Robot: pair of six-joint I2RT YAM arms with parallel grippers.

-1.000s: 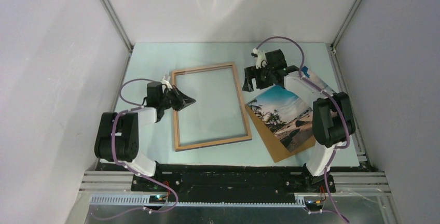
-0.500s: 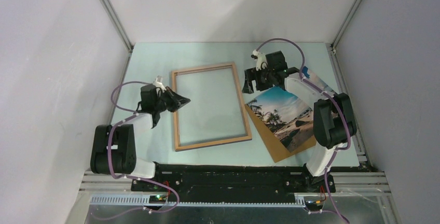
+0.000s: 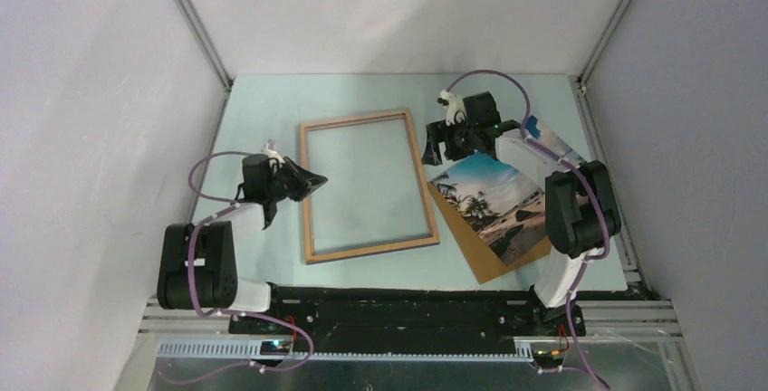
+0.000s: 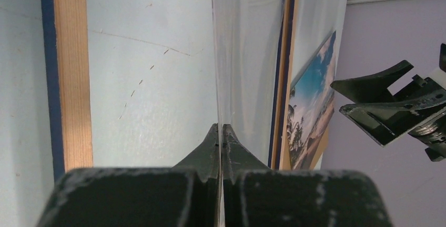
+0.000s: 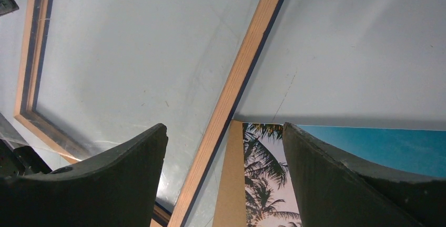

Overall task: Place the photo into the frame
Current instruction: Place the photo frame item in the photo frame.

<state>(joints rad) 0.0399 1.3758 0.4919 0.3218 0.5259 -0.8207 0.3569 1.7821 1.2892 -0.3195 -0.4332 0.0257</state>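
Top external: the photo (image 3: 489, 196) is lying by the right edge of the worktop (image 3: 272, 101), beside the frame (image 3: 358, 119). The right gripper (image 3: 444, 144), jaws wide, is being poised near its left corner for a shallow pinch; the left gripper (image 3: 319, 179) is being held shut.

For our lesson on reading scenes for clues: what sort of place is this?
Likely a robotics lab test cell: a left arm and right arm bolted to a table, plain white walls boxing it in, with a frame and photo laid out.

No text, label, brand or number can be read anywhere — not in any view.
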